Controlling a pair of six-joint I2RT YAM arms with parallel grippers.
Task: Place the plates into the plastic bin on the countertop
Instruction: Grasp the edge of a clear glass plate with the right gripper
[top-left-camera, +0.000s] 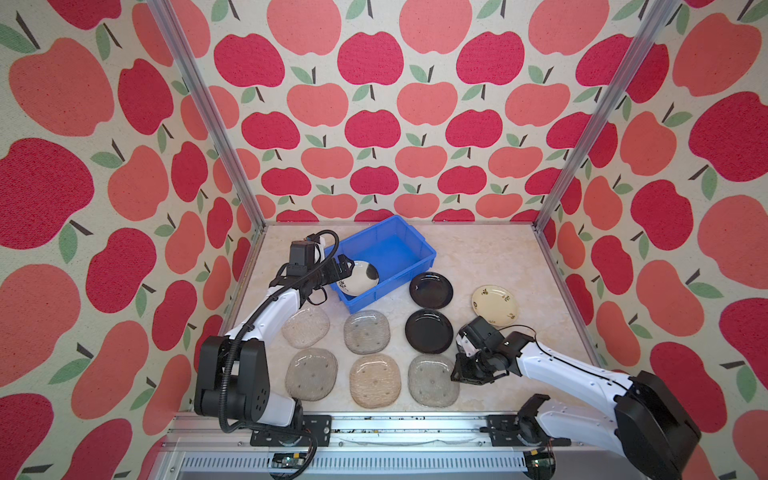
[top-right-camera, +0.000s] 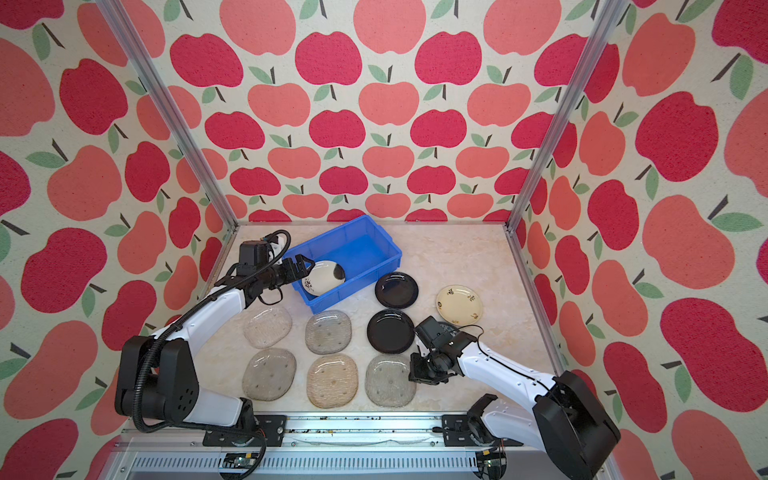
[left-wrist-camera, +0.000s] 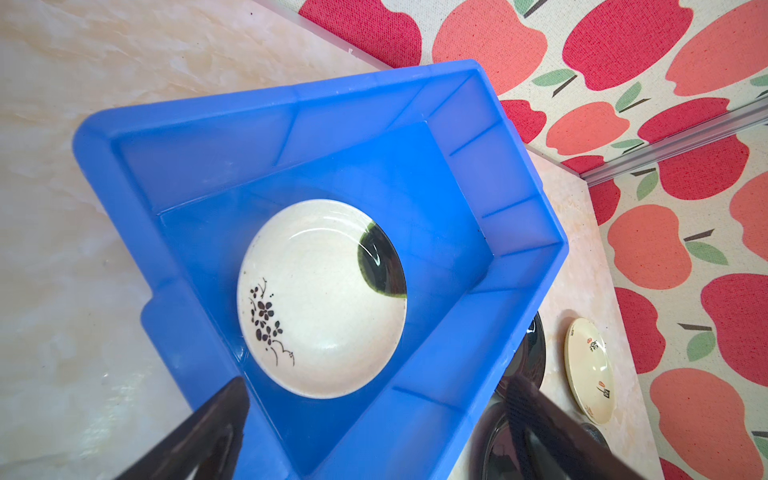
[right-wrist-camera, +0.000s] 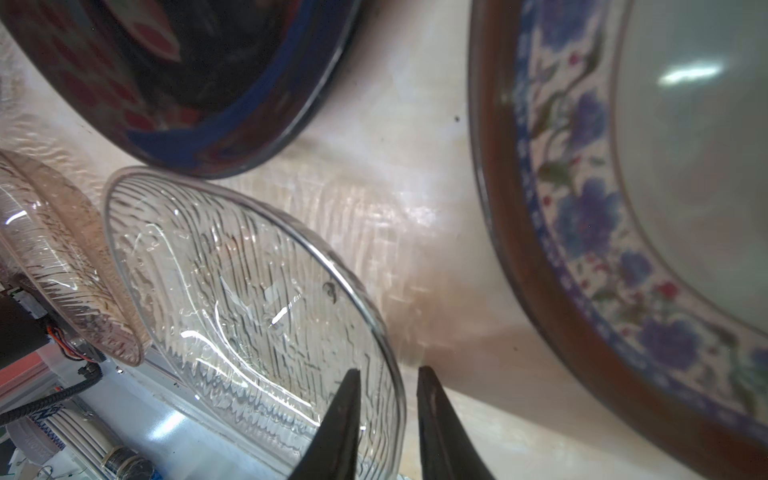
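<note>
Straddling clear plate's (right-wrist-camera: 249, 282) rim, right pincer (right-wrist-camera: 388, 371) is ajar; left pincer (left-wrist-camera: 378, 380) gapes at bin (left-wrist-camera: 199, 124).

Light falls bright and even from overhead, leaving only soft shadows on the countertop (top-left-camera: 478, 257) in both top views, whose edges stretch and bow. Through my right wrist camera white glare streaks the clear plate (right-wrist-camera: 249, 291), and the patterned plate (right-wrist-camera: 582, 216) beside it is smeared, like my near fingers (right-wrist-camera: 340, 424)
</note>
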